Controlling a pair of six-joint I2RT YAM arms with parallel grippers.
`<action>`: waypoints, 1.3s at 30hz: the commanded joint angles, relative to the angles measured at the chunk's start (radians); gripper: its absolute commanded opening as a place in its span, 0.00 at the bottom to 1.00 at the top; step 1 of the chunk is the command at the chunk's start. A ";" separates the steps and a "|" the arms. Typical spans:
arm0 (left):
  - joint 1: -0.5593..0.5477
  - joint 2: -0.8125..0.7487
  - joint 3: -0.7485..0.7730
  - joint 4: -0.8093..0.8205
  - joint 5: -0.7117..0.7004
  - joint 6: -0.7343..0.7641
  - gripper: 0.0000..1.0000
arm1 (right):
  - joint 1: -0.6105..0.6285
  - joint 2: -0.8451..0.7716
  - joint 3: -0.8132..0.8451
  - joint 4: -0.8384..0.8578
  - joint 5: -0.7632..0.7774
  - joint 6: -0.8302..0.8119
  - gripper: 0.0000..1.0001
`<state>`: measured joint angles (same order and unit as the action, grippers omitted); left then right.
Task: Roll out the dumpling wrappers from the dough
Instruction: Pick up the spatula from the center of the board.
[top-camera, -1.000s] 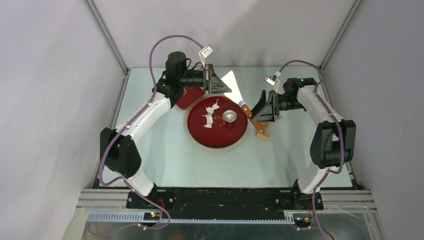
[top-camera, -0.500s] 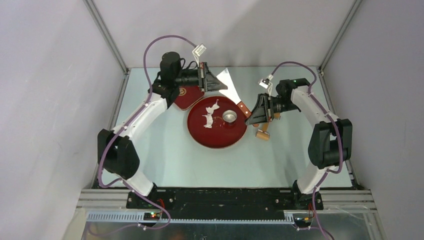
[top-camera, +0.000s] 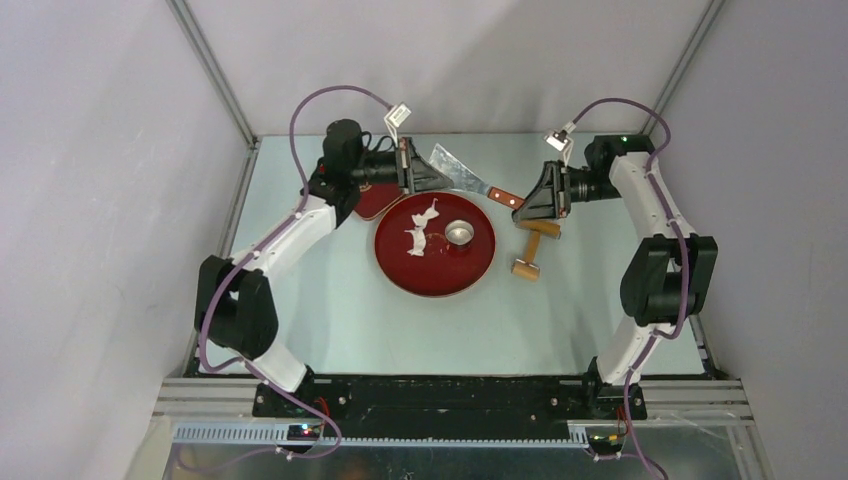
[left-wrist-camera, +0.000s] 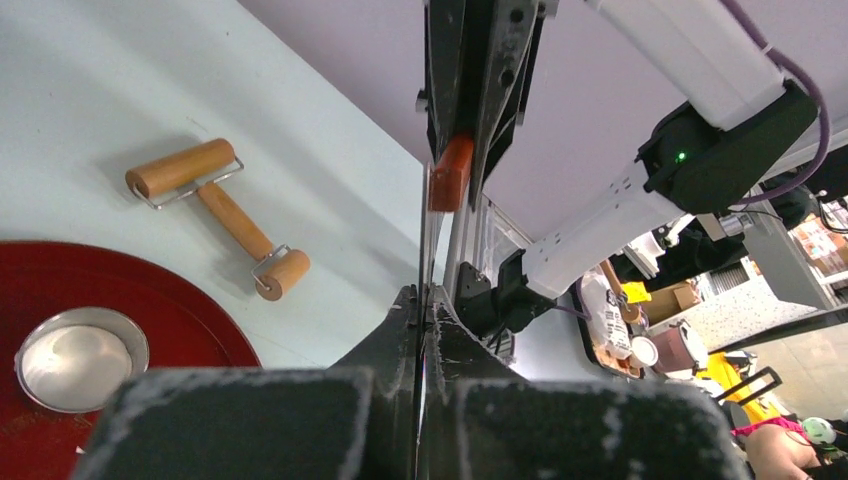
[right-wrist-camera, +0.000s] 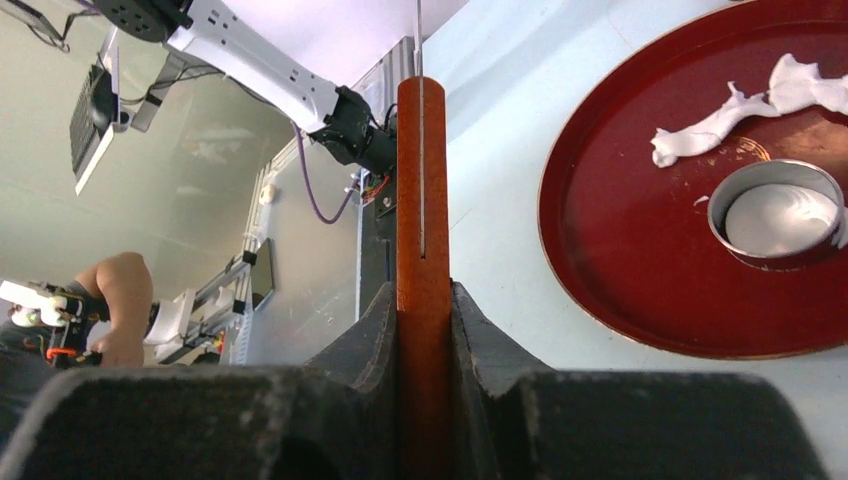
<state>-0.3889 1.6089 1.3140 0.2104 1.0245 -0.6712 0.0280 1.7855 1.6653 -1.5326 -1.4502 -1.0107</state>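
My left claw (left-wrist-camera: 428, 305) seems clamped on the scraper (top-camera: 465, 172) blade, right claw (right-wrist-camera: 422, 295) on its handle; opposing pulls could wrench it loose.

From my left wrist the red-handled steel scraper (left-wrist-camera: 450, 172) is edge-on, its blade a mere line, the round dark-red tray (left-wrist-camera: 120, 285) runs off at eight o'clock, and from above my left gripper (top-camera: 425, 175) hides most of a small dark-red plate (top-camera: 372, 200).

Right claw (right-wrist-camera: 423, 300) now around scraper (right-wrist-camera: 421, 150)
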 joint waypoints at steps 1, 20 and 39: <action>0.008 -0.022 -0.073 -0.075 -0.022 0.101 0.00 | -0.067 0.004 0.075 -0.067 -0.255 0.051 0.00; -0.045 0.030 -0.161 0.235 -0.019 -0.222 0.00 | -0.056 0.067 0.169 -0.073 -0.263 0.162 0.48; -0.068 0.033 -0.212 0.361 -0.029 -0.294 0.57 | -0.049 0.118 0.193 -0.072 -0.237 0.166 0.00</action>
<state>-0.4374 1.6386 1.0916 0.5373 1.0145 -0.9787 -0.0036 1.9072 1.8202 -1.5513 -1.5101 -0.8490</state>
